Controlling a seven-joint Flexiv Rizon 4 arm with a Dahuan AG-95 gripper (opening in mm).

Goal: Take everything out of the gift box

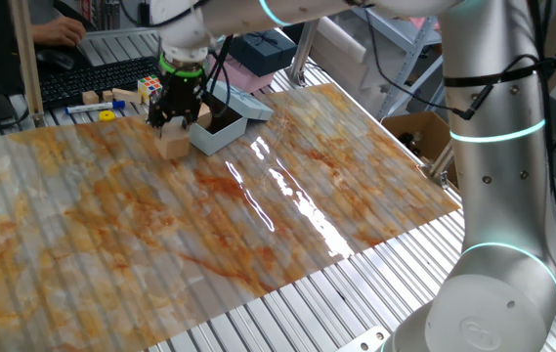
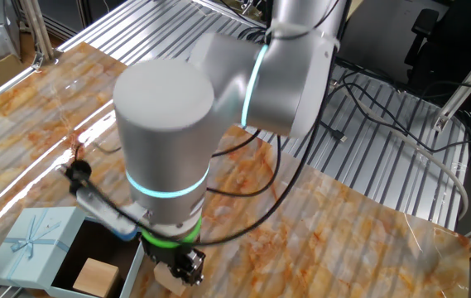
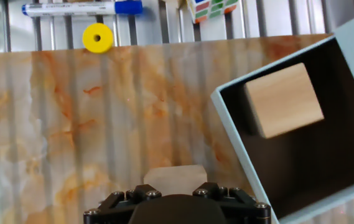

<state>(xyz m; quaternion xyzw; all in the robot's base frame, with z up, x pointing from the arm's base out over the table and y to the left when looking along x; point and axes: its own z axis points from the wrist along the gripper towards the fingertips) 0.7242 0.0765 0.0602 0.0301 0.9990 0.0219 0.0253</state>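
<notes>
The pale blue-grey gift box (image 1: 217,132) lies open at the far side of the mat, its lid (image 1: 245,106) folded back. It also shows in the other fixed view (image 2: 40,244) and the hand view (image 3: 239,134). One tan wooden block (image 3: 284,99) sits inside on the dark floor, also seen in the other fixed view (image 2: 96,274). A second wooden block (image 1: 173,145) rests on the mat just left of the box, and shows in the hand view (image 3: 175,176). My gripper (image 1: 177,123) stands directly over this block. Its fingertips are at the top of the block, but I cannot clearly see their grip.
Behind the mat on the metal slats lie a Rubik's cube (image 1: 149,88), a yellow ring (image 3: 97,38), a blue-capped marker (image 3: 80,8) and small wooden cubes (image 1: 90,98). A pink box (image 1: 248,73) and a dark navy box (image 1: 263,49) stand beyond the gift box.
</notes>
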